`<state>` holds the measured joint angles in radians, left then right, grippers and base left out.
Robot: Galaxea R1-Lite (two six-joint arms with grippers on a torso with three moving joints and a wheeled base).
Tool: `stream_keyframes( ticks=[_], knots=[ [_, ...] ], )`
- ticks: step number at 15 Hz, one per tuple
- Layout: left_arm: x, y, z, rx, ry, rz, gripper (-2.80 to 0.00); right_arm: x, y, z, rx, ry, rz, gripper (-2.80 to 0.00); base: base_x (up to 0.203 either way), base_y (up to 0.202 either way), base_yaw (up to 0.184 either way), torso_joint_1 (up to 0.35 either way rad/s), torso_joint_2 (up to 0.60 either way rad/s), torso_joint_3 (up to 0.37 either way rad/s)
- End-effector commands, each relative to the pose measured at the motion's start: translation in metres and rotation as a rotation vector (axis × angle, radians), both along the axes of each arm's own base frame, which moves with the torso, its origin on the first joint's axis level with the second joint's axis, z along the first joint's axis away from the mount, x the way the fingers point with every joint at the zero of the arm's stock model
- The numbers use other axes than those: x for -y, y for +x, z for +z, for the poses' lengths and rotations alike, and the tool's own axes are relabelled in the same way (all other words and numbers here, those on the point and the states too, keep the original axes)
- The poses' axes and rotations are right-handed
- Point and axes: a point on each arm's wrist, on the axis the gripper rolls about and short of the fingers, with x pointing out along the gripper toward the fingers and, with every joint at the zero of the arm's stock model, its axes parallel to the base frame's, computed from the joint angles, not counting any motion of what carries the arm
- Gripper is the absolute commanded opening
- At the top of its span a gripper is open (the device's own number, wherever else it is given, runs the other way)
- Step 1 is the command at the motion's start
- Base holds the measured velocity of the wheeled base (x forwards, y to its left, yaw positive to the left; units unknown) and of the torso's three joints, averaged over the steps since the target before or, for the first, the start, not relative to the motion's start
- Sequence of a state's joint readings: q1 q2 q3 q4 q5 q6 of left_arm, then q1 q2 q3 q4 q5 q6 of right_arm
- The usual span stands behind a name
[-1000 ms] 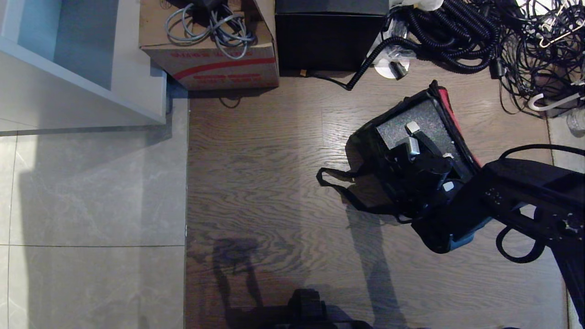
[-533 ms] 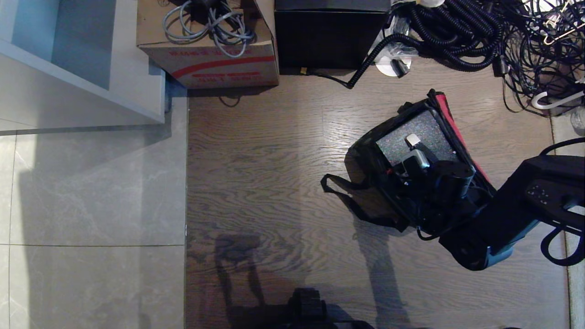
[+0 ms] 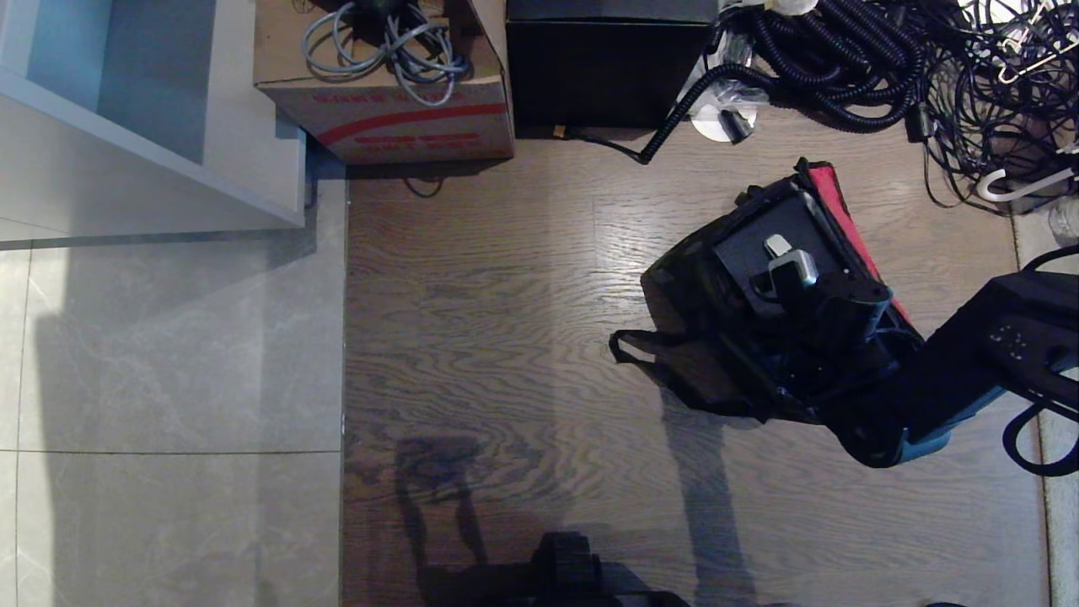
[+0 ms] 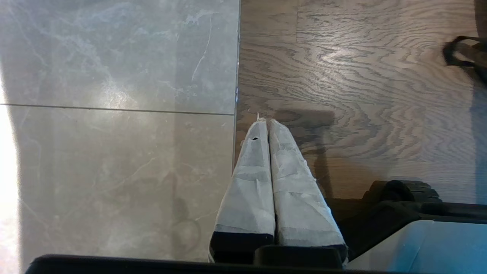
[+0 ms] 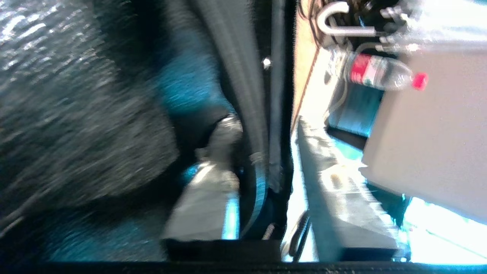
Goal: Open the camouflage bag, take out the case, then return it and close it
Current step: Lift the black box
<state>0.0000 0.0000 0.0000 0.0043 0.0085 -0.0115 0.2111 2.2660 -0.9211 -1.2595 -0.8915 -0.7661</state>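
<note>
Head view dim, warm; glare streak on wood floor [image 3: 539, 253], long shadows falling toward the robot's base. Right wrist view heavily motion-blurred, overexposed past the jaws. Left wrist view sharp, washed-out tile [image 4: 114, 76] at edge.

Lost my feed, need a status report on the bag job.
Right gripper open at the bag's rim. Case sits inside the open camouflage bag on the floor. Left gripper shut, parked. Nothing blocking.
</note>
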Motion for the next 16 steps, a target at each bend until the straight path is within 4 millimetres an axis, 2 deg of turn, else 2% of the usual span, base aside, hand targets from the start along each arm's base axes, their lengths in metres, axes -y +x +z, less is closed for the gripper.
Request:
stream_keyframes(
  ticks=[1,7,12,13,16],
  knots=[
    [0.000,0.000,0.000,0.000,-0.001,0.001,-2.80,0.004,0.003,-0.001,0.002,0.015,-0.017,0.00,0.000,0.000,0.000,0.000,0.00,0.000],
    [0.000,0.000,0.000,0.000,-0.001,0.001,-2.80,0.052,0.022,-0.003,-0.013,0.062,-0.147,0.00,0.000,0.000,0.000,0.000,0.00,0.000],
    [0.000,0.000,0.000,0.000,-0.001,0.001,-2.80,0.059,0.033,-0.023,-0.040,0.071,-0.172,0.00,0.000,0.000,0.000,0.000,0.00,0.000],
    [0.000,0.000,0.000,0.000,-0.001,0.001,-2.80,0.059,0.030,-0.023,-0.046,0.074,-0.172,-2.80,0.000,0.000,0.000,0.000,0.00,0.000],
    [0.000,0.000,0.000,0.000,-0.001,0.001,-2.80,0.050,0.022,-0.010,-0.019,0.092,-0.154,-2.80,0.000,0.000,0.000,0.000,0.00,0.000]
  ],
)
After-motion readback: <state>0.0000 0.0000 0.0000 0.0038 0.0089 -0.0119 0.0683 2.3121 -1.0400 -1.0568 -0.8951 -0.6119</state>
